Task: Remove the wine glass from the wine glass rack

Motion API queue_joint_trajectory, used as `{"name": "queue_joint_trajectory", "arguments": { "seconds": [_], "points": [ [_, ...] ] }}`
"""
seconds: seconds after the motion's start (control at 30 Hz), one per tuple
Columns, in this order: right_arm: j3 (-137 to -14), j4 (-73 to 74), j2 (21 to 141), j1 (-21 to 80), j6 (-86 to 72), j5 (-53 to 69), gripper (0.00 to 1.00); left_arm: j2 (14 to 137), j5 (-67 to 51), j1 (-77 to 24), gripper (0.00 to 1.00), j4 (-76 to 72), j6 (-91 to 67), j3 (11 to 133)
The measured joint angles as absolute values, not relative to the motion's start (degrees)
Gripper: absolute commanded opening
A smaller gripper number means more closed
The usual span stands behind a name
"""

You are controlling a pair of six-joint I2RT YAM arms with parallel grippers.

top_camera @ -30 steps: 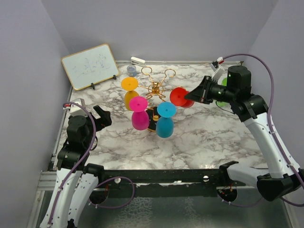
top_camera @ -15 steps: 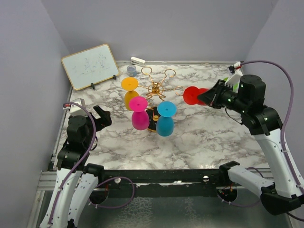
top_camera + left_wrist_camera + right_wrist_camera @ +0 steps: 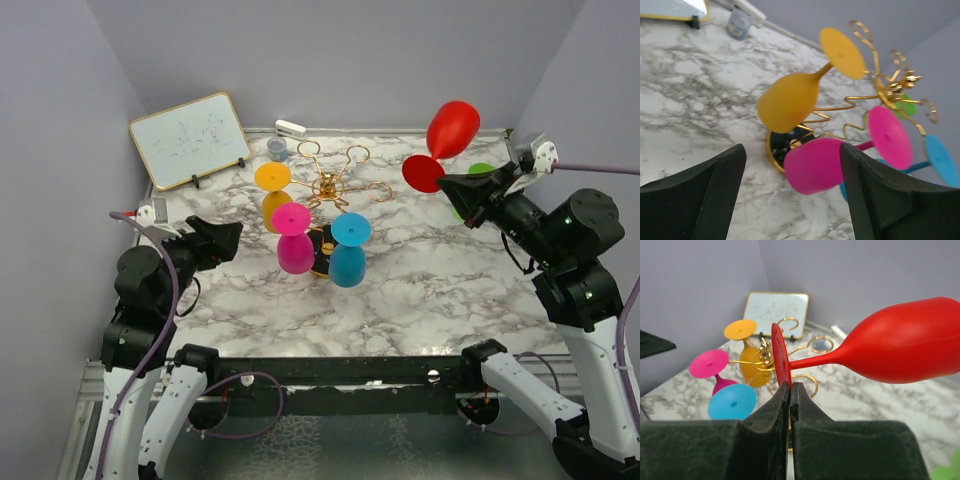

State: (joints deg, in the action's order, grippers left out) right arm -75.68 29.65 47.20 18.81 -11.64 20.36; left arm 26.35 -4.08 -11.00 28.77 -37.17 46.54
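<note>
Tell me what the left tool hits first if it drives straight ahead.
Probably the pink wine glass hanging on the wine glass rack; the orange wine glass sits close by, depth unclear.

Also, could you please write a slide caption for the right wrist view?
Right gripper pinches the red wine glass by its foot, gold rack behind.

The surface (image 3: 430, 290) is white with gray wiggly lines. Plain pale purple walls (image 3: 350, 60) stand on three sides of it. A small whiteboard (image 3: 190, 140) with a gold edge leans near the back left corner. The light is soft.
</note>
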Motion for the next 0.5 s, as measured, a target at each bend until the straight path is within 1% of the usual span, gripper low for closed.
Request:
{"name": "queue_joint_trajectory", "arguments": {
  "seconds": [0.1, 0.2, 0.37, 0.5],
  "points": [
    [-70.1, 19.2, 44.4, 18.8, -3.8, 23.9, 0.01, 27.5, -8.3, -11.0, 0.76, 27.4, -40.4, 52.1],
    [-65.7, 12.0, 43.5, 18.8, 2.7, 26.8, 0.01, 28.9, -12.9, -11.0, 0.77, 25.1, -44.2, 56.6],
    [-66.1, 1.8, 49.4, 19.2, 10.9, 32.7, 0.01, 31.0, -19.8, -11.0, 0.82, 21.8, -52.0, 59.1],
    [-65.9, -5.1, 53.1, 19.8, 13.8, 36.7, 0.01, 33.3, -23.9, -11.0, 0.84, 21.0, -58.5, 59.9]
  ]
}}
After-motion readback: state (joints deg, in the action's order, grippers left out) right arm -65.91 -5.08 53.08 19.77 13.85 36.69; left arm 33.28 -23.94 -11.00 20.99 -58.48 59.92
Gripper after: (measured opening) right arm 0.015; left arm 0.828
